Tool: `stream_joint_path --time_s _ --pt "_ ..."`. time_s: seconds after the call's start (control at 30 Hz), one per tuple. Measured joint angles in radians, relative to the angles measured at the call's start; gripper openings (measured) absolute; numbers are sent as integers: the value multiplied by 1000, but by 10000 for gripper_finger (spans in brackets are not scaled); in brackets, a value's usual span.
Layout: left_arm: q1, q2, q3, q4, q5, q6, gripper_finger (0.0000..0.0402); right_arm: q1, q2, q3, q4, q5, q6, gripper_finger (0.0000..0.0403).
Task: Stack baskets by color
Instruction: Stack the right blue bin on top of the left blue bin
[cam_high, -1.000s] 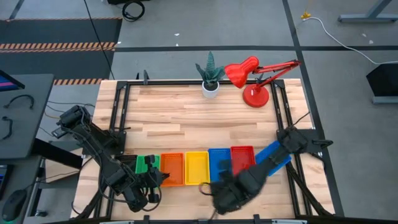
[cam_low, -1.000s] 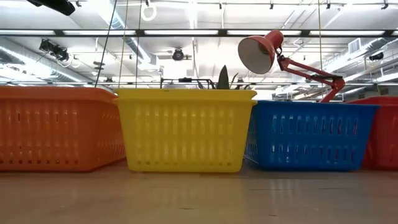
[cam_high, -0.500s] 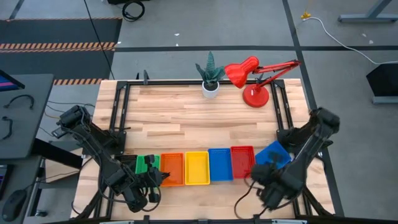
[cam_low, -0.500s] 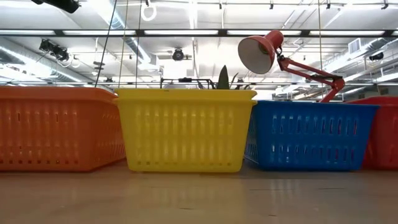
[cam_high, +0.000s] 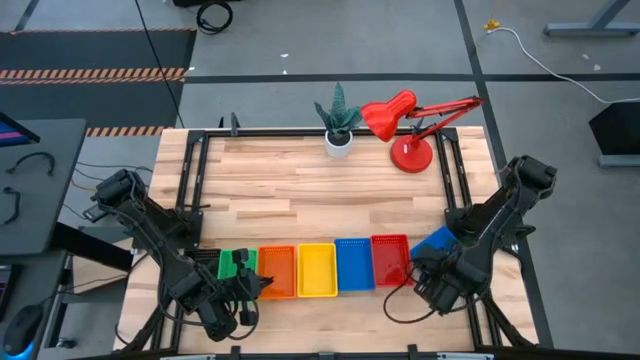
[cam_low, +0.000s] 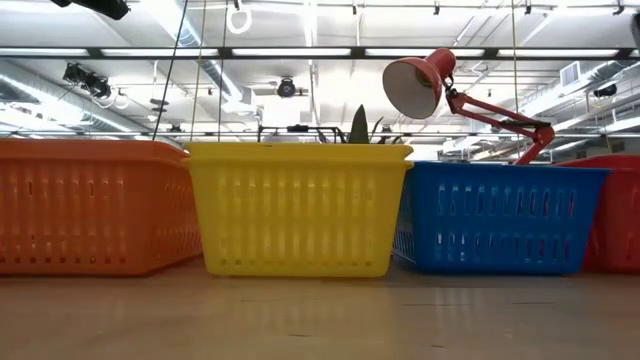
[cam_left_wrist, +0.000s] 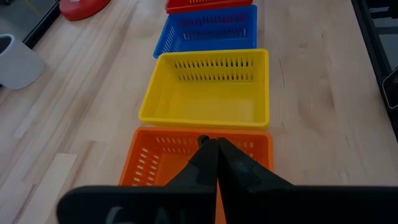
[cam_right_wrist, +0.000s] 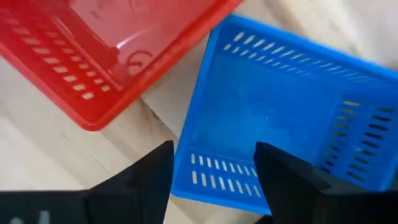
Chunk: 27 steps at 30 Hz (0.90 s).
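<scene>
Six baskets stand side by side near the table's front edge: black, green (cam_high: 232, 264), orange (cam_high: 278, 271), yellow (cam_high: 317, 270), blue (cam_high: 354, 264) and red (cam_high: 390, 259). A second blue basket (cam_high: 438, 240) (cam_right_wrist: 280, 106) lies askew on the table to the right of the red one (cam_right_wrist: 118, 43). My right gripper (cam_high: 428, 276) (cam_right_wrist: 214, 168) hangs open over this loose basket's near wall, one finger on either side of it. My left gripper (cam_high: 258, 287) (cam_left_wrist: 211, 146) is shut above the orange basket (cam_left_wrist: 161, 165), by its left end.
A potted plant (cam_high: 339, 120) and a red desk lamp (cam_high: 405, 125) stand at the far edge. Bare wood lies between them and the basket row. The low view shows the orange (cam_low: 95, 205), yellow (cam_low: 298, 208), blue (cam_low: 495, 215) and red (cam_low: 615, 215) baskets from the side.
My right gripper has swung from the front edge below the blue basket toward the table's right edge, rolling its wrist as it went. It now stands over the loose blue basket. The baskets and my left arm have kept still.
</scene>
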Motion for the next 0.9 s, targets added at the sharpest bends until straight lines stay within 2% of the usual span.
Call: stream_joint_path --time_s 0.17,0.37,0.5,0.67,0.77,0.9 --pt "0 0 0 3 0 -1 7 -10 50 -32 78 -11 -4 228" --pt "0 0 0 6 0 -1 7 -20 109 -47 90 -51 -17 201" --pt "0 0 0 7 0 -1 7 -21 119 -42 95 -47 -29 143" --pt "0 0 0 7 0 -1 7 -17 102 -33 85 -71 -33 21" --pt "0 0 0 7 0 -1 7 -14 93 11 5 -75 -16 17" --pt "0 0 0 7 0 -1 7 -16 92 138 -213 -68 -7 9"
